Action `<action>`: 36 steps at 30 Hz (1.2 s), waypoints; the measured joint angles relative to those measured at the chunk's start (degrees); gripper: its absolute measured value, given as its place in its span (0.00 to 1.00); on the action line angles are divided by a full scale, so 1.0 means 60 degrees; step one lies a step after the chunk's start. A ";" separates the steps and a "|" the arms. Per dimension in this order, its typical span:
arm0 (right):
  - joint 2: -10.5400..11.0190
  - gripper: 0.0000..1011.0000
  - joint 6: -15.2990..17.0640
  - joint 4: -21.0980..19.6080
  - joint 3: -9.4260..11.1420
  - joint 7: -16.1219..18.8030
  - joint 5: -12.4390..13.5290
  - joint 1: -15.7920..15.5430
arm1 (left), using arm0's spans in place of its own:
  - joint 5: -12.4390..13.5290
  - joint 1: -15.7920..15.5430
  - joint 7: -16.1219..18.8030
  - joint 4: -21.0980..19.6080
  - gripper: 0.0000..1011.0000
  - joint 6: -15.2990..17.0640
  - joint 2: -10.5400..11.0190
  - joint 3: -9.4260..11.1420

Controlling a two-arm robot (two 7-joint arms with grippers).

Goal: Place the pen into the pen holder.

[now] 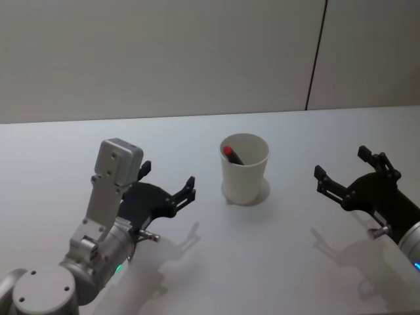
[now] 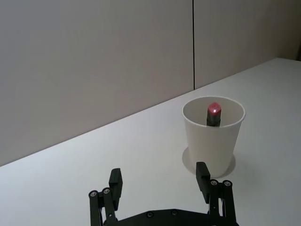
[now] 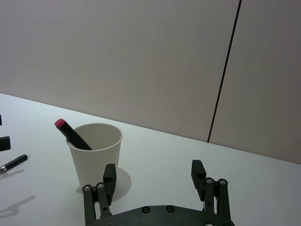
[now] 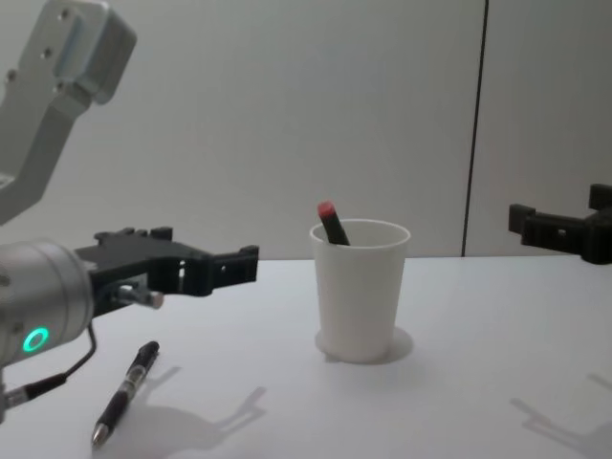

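beside pen holder [image 1: 244, 178], jaws wide, empty

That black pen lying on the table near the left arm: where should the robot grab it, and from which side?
Around the middle of its barrel, coming in low and nearly level from the left arm's side. The pen lies flat on the table, long and thin, so the fingers should straddle it crosswise. The open left gripper hangs nearest it and is probably the handier one.
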 joint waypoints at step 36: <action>0.0005 0.99 -0.0001 -0.0004 0.0000 0.0001 -0.0001 -0.0009 | -0.1294 0.0088 -0.0215 -0.0042 0.99 0.2691 0.0429 -0.0593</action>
